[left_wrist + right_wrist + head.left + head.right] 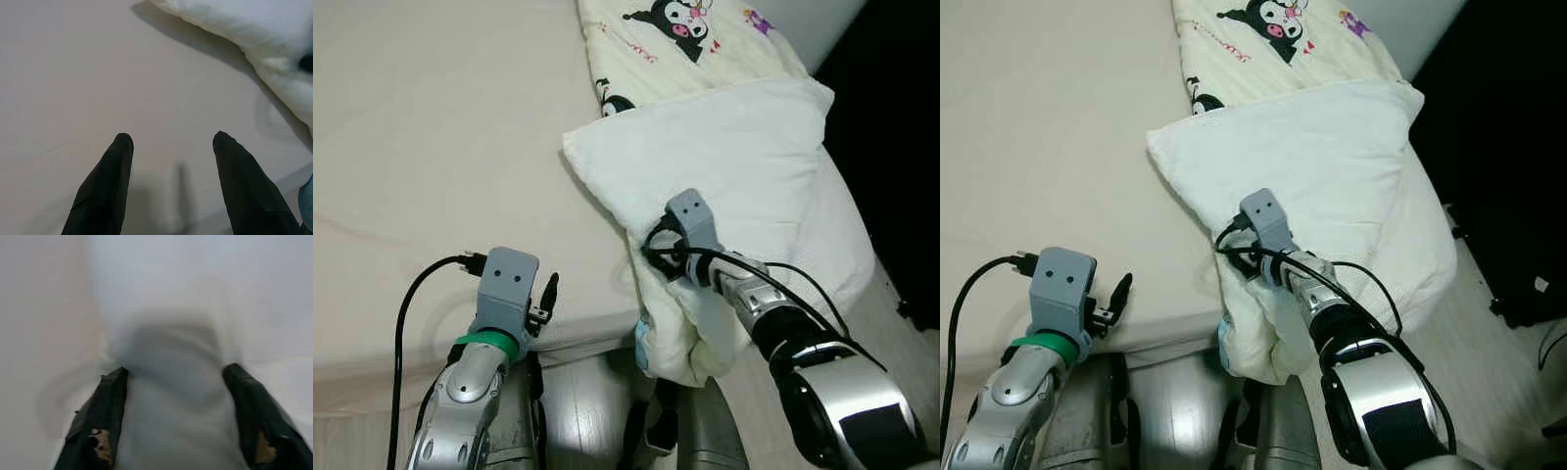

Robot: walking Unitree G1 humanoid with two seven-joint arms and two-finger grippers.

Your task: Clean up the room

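1. No containers to speak of — just a bed [431, 147] with a plain beige sheet, wide and bare across its left part.
2. White underside of a folded-over blanket lying at the bed's right edge, its near end hanging off the mattress toward the floor [891, 313].
3. Beyond the white fold, the blanket's cream side [675, 39] printed with black cartoon figures, partly tucked under the fold's far edge.
4. Right gripper [173, 396] pressed into the blanket's near end; fingers [105, 416] set apart with a bunched fold of white fabric between them — wide open, not clamped on the blanket, judging by the right wrist view, though blurred.
5. Left gripper [171, 166] held over the bare sheet near the mattress's front edge, fingers [105, 186] spread wide with nothing between them, blanket corner well ahead and to its right.
6. Black cable [411, 304] looping from the left wrist down past the mattress edge.
7. Open room: flat sheet to the left of the blanket; to the right, a narrow strip of pale floor beside a dark area [901, 147].
8. Small patch of light blue [641, 348] under the hanging blanket end; what it is cannot be told.
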